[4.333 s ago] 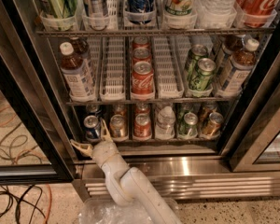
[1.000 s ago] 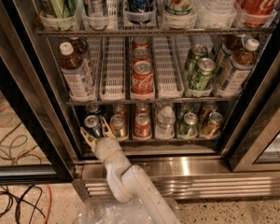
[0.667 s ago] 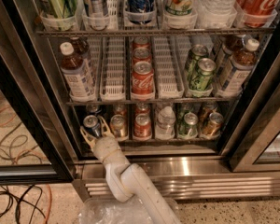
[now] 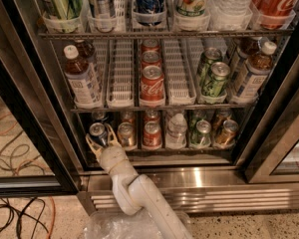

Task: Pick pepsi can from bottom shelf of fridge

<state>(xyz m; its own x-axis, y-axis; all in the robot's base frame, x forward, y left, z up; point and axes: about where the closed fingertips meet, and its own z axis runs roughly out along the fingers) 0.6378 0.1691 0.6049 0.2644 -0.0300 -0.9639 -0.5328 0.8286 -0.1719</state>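
Coca-Cola cans [image 4: 151, 85], tea bottles [image 4: 82, 79], green cans [image 4: 214, 78], floor cables [image 4: 12, 139]

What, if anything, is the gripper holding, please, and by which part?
It cannot be told: the gripper is at the lower body of the pepsi can, at the left end of the bottom shelf.

The gripper [image 4: 101, 144] at the bottom shelf [image 4: 182, 150] covers part of the pepsi can [image 4: 96, 131].

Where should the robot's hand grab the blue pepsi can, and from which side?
Around its round middle, coming straight in from the front. The pepsi can stands upright at the front left of the bottom shelf. The rack above covers its top, and another can crowds its right. The hand is just before it.
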